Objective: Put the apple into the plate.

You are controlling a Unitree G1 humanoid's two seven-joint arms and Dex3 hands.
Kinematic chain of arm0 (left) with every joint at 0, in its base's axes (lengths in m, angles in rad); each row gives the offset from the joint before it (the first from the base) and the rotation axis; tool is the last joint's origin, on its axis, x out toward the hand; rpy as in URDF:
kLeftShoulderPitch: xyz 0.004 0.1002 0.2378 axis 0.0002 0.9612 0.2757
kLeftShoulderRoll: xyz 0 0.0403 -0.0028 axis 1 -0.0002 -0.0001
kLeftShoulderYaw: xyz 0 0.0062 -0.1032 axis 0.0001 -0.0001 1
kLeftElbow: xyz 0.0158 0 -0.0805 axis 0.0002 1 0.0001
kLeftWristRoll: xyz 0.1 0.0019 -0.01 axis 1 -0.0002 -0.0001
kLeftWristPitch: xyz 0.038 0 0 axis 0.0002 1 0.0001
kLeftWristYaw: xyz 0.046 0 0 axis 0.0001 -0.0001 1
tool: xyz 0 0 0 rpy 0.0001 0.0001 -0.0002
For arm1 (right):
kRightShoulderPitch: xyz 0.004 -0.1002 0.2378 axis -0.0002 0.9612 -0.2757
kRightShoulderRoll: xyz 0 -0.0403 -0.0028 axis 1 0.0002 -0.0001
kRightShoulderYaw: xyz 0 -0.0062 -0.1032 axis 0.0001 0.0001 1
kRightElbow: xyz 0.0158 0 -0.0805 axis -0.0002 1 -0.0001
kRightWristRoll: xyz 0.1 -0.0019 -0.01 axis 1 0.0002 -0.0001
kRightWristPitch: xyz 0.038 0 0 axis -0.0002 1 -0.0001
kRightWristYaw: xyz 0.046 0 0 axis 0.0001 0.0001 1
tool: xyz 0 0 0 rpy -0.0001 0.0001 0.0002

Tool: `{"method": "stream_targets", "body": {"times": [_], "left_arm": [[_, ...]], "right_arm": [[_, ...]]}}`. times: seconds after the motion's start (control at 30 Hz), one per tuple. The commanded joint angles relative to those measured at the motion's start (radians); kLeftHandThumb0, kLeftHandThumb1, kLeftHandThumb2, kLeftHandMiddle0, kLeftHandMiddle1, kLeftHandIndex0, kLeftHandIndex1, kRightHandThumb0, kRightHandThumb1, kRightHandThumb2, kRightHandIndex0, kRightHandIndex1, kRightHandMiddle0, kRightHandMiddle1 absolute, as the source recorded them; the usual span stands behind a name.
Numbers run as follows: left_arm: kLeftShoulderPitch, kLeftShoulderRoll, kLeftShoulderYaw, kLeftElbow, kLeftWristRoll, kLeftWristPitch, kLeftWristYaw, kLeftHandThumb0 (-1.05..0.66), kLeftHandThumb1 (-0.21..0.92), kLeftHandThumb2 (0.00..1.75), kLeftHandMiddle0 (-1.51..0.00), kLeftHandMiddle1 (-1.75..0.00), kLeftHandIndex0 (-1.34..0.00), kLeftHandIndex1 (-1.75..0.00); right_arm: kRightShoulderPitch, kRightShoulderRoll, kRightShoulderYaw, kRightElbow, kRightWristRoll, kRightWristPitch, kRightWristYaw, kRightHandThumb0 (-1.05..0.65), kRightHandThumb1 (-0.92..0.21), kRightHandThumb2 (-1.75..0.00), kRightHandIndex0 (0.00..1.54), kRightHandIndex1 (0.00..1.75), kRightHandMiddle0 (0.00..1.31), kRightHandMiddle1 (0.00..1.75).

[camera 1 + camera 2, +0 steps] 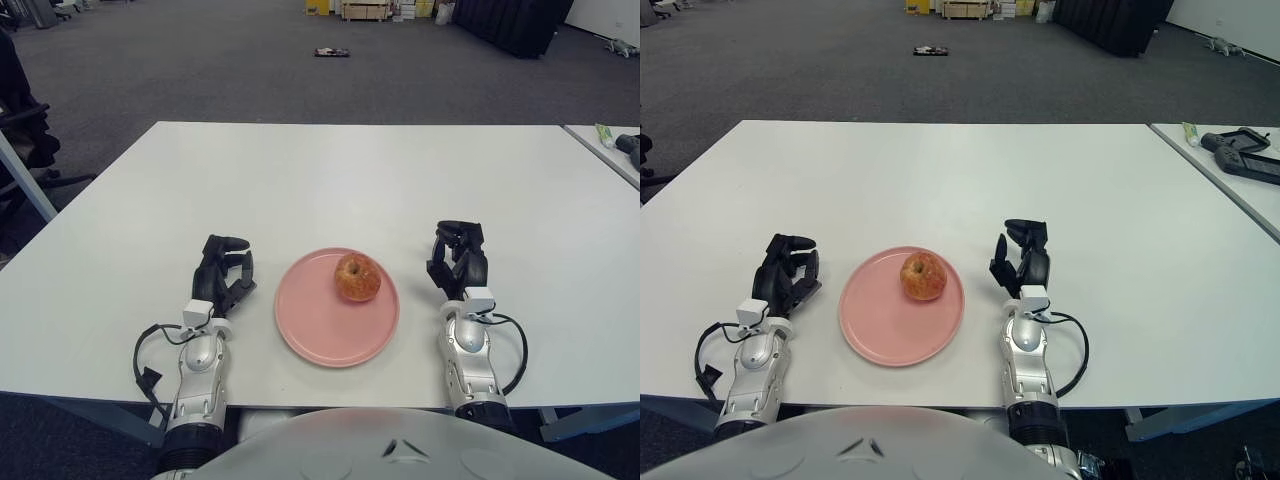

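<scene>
A red-yellow apple (357, 277) sits upright slightly beyond and right of the middle of a pink plate (325, 330), near the front of the white table (330, 170). My right hand (458, 258) shows to the right of the plate, a few centimetres from its rim, with fingers curled and holding nothing. My left hand (222, 272) shows to the left of the plate, fingers curled as well and holding nothing. Neither hand touches the apple or the plate.
A second table at the right edge carries a green tube (603, 133) and black devices (1240, 155). A dark chair (20, 130) stands off the table's left side. Boxes and a small object lie far back on the grey floor.
</scene>
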Motion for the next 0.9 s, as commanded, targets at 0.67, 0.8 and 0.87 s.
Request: {"method": "stream_targets", "body": {"times": [0.67,0.8,0.87], "left_arm": [[0.025,0.003,0.001,0.047,-0.002,0.034,-0.009,-0.38,0.71,0.82,-0.54,-1.75,-0.32,-1.75],[0.025,0.003,0.001,0.044,0.000,0.043,-0.006,-0.38,0.71,0.82,-0.53,-1.75,-0.32,-1.75],[0.025,0.003,0.000,0.041,0.001,0.053,-0.005,-0.38,0.71,0.82,-0.54,-1.75,-0.32,-1.75]], "right_arm": [[0.017,-0.035,0.030,0.024,0.007,0.105,0.096,-0.36,-0.85,-0.63,0.52,1.25,0.23,1.75],[0.014,-0.037,0.028,0.029,0.011,0.105,0.101,-0.37,-0.78,-0.73,0.54,1.27,0.28,1.75],[0.013,-0.038,0.028,0.029,0.009,0.114,0.102,-0.37,-0.75,-0.77,0.55,1.27,0.29,1.75]]}}
